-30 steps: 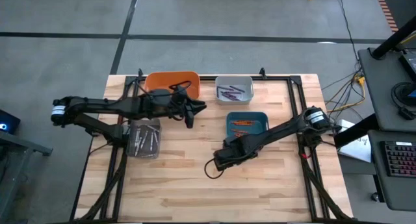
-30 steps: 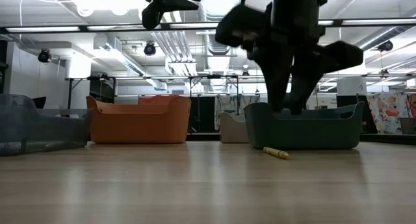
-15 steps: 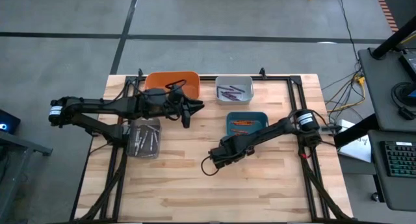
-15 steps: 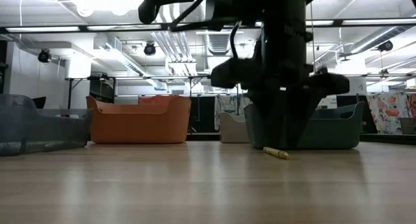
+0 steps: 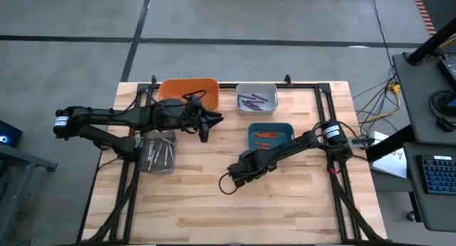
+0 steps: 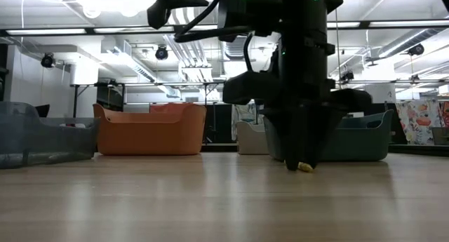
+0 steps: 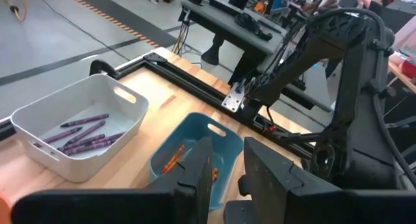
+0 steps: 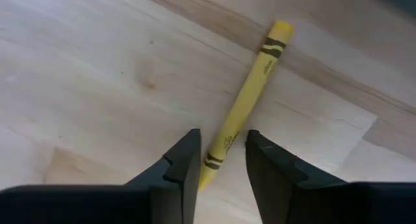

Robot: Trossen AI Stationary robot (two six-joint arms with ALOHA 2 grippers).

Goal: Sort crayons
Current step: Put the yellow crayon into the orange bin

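While the high view is looking straight down, the right gripper (image 5: 237, 176) is hanging low over the bare wooden table (image 5: 192, 203), just near-left of the teal bin (image 5: 271, 137), which is holding orange crayons (image 5: 264, 135); the white bin (image 5: 256, 98) on the far side is holding purple crayons (image 5: 252, 100); the orange bin (image 5: 187, 89) is sitting at the far left beside it, and the clear bin (image 5: 158, 152) at the left is holding pale sticks whose colour I cannot tell; the left gripper (image 5: 208, 123) is hovering beside the orange bin, over the table's middle-left.

Seen from the low view, the right gripper (image 6: 300, 165) is reaching down to the tabletop, its dark bulk covering most of a yellow crayon (image 6: 305, 167) whose end is peeking out at the right; the orange bin (image 6: 149, 130) is standing far left, the teal bin (image 6: 351, 138) behind the arm.

From the left wrist view, the left gripper (image 7: 226, 178) is showing its fingers (image 7: 198, 178) apart with a narrow gap and nothing between them; beyond them the white bin (image 7: 78, 130) and teal bin (image 7: 192, 156) are lying side by side.

From the right wrist view, the right gripper (image 8: 221, 169) is standing spread, its fingers (image 8: 184, 162) straddling one end of the yellow crayon (image 8: 250, 94), which is lying flat and slanted on the table (image 8: 78, 81); whether the pads are touching it I cannot tell.
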